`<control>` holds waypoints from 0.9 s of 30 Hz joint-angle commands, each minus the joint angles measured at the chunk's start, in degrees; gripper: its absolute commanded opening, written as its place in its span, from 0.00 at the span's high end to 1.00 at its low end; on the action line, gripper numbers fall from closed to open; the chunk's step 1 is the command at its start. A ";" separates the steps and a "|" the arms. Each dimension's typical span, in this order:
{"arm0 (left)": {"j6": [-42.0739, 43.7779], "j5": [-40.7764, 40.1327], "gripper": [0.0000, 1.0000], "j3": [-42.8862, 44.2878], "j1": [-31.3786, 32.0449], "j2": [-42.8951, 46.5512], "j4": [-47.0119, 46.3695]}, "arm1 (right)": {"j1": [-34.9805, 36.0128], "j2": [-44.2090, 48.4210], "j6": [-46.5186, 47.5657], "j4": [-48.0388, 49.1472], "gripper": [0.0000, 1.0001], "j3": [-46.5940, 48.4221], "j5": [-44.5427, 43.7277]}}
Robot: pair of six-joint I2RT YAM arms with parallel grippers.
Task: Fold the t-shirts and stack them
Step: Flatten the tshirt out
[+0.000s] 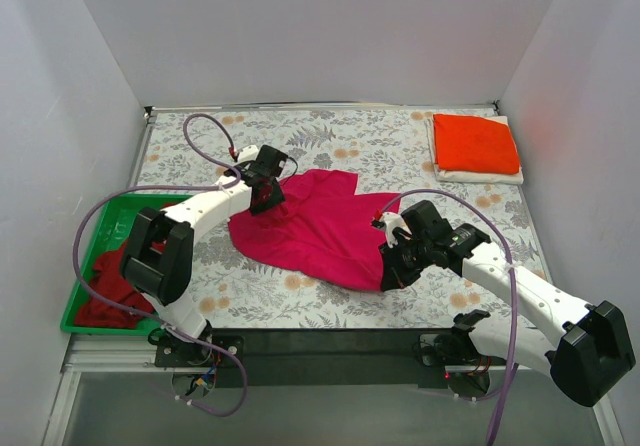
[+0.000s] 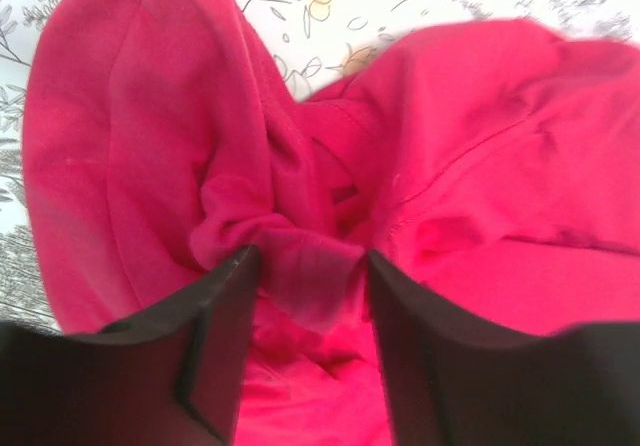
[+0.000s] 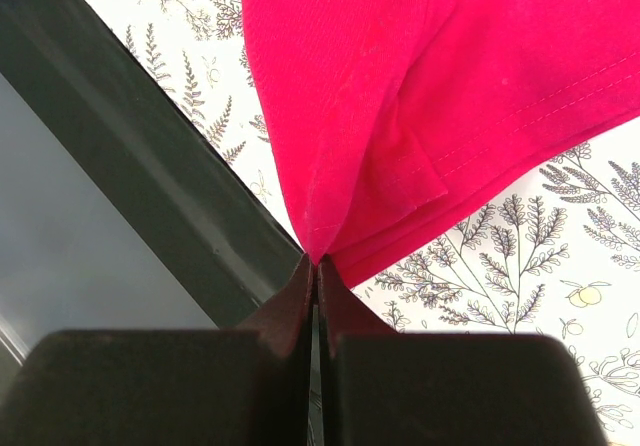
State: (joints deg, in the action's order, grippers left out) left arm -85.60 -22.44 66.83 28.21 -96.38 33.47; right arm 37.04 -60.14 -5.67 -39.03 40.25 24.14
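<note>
The magenta-pink t-shirt (image 1: 315, 231) lies crumpled and spread in the middle of the table. My left gripper (image 1: 266, 194) is at its far left edge. In the left wrist view the gripper (image 2: 305, 266) has its jaws partly closed on a bunched fold of this shirt (image 2: 480, 166). My right gripper (image 1: 396, 264) is at the shirt's near right corner. In the right wrist view the gripper (image 3: 318, 261) is shut on the hem corner of the shirt (image 3: 400, 86), just above the table. The orange-red t-shirt (image 1: 475, 143) lies folded on the folded white t-shirt (image 1: 482, 176) at the back right. The darker red t-shirt (image 1: 108, 291) lies crumpled in the tray.
A green plastic tray (image 1: 84, 236) sits at the table's left edge. The black front rail of the table (image 3: 150, 176) runs close beside my right gripper. Grey walls close in the left, back and right sides.
</note>
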 commanded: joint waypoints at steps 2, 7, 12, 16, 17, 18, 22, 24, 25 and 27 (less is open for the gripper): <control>1.67 -4.72 0.69 3.92 0.97 0.75 3.52 | 0.32 1.25 -0.13 0.62 0.99 -0.96 -0.50; 5.44 -11.13 0.95 10.07 0.10 2.68 5.99 | 0.23 2.83 -2.15 0.62 0.99 -0.70 -5.23; 9.05 -10.18 1.00 14.73 -6.22 7.50 5.29 | 0.14 4.33 -5.05 0.44 0.99 0.35 -12.44; 8.09 -7.28 1.00 13.95 -9.92 12.87 5.28 | -0.21 6.43 -6.98 0.35 0.99 0.88 -16.13; 7.56 -6.75 1.00 11.86 -10.71 14.01 5.11 | -0.47 7.05 -7.59 0.35 0.99 0.97 -17.88; 6.69 -6.22 1.00 10.44 -12.46 15.59 4.68 | -0.65 7.58 -7.86 0.44 0.99 0.97 -18.94; 6.24 -3.51 1.00 2.80 -17.47 22.97 2.04 | -1.96 10.74 -8.48 0.53 0.99 1.76 -22.99; 6.32 -1.57 1.00 2.17 -19.93 23.43 1.42 | -3.11 10.92 -7.95 0.62 0.99 2.64 -25.53; 6.76 -0.95 1.00 2.69 -20.38 23.25 1.07 | -3.46 10.40 -7.60 0.79 0.99 3.25 -26.16; 7.29 0.90 1.00 5.75 -20.91 21.68 -0.68 | -5.39 8.99 -6.20 2.10 0.99 6.41 -26.52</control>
State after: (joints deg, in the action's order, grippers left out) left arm -79.00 -25.17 69.95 8.14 -73.56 36.38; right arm 33.54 -50.26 -13.06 -39.16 41.36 1.61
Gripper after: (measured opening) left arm 0.018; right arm 0.021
